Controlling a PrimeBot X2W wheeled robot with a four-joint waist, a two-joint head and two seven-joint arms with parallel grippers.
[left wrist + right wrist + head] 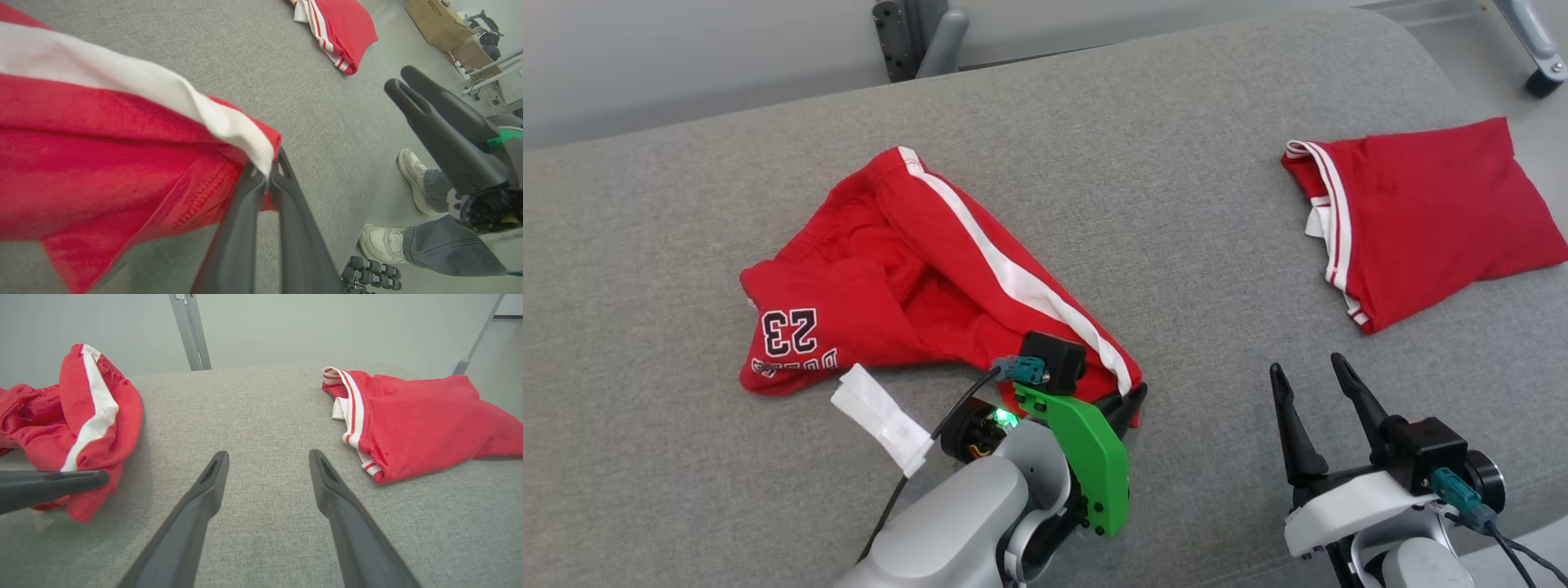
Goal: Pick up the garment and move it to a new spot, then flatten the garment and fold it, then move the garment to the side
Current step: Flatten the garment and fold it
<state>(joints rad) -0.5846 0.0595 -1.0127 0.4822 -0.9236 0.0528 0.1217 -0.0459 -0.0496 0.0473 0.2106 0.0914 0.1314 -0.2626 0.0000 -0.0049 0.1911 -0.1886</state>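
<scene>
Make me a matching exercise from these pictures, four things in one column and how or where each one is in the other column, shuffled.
1. shorts with the 23
2. other red garment
3. left gripper
4. right gripper

A. open, holding nothing
B. folded, on the robot's right
C. shut on a striped cloth corner
D. crumpled, on the robot's left

Pairs: 1-D, 2-B, 3-C, 4-A

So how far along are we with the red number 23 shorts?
Early. Done: the grasp; the left claw is shut on a hem corner of the crumpled red fabric shorts with a white side stripe. In hand: the pick-up. Left: moving, flattening, folding, setting aside. The right claw is open, empty.
</scene>
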